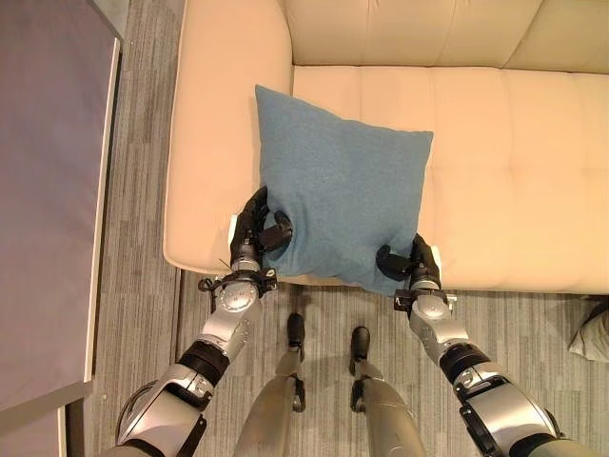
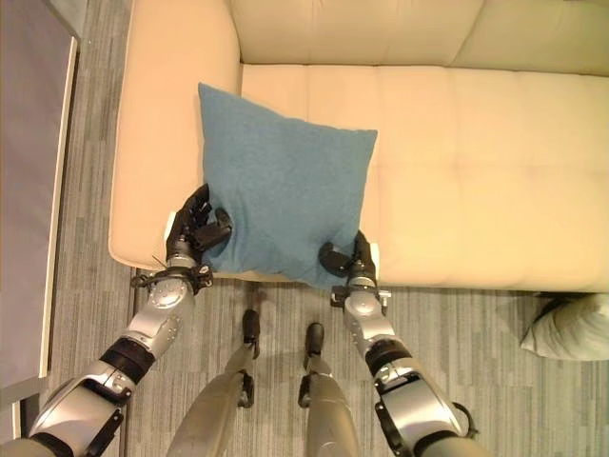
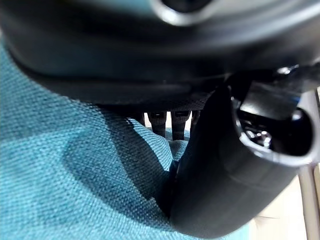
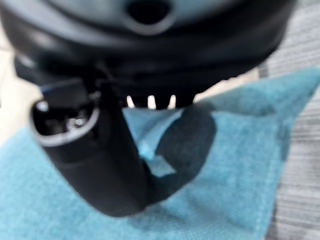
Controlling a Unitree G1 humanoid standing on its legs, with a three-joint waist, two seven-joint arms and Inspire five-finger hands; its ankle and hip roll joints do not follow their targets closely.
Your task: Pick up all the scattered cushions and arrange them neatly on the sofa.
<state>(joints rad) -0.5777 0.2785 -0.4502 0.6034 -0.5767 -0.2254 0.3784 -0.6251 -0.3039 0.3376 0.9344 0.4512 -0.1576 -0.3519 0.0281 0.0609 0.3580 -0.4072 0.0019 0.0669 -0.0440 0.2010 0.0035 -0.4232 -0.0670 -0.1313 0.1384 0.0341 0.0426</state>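
Blue woven fabric takes up the middle of what I see from here: one blue cushion lies tilted on the seat of the cream sofa, toward its left end, just beside the left armrest, with its near edge hanging slightly over the front of the seat.

Going from the left, the left hand grips the cushion's near left corner, thumb on top of the cloth and fingers curled under it; its wrist camera shows the thumb pressing into the weave. The right hand does the same at the near right corner, thumb hooked over the fabric and fingers tucked beneath. So both hands have hold of the cushion, and it rests on the seat between them.

Further right, on the grey carpet at the far right edge, a pale cushion lies on the floor, well apart from the robot.

As I judge it, the blue cushion is only now being picked up: it is on the sofa but skewed and not yet set against the backrest. The pale one is left to fetch. Whether more cushions lie elsewhere I cannot tell.
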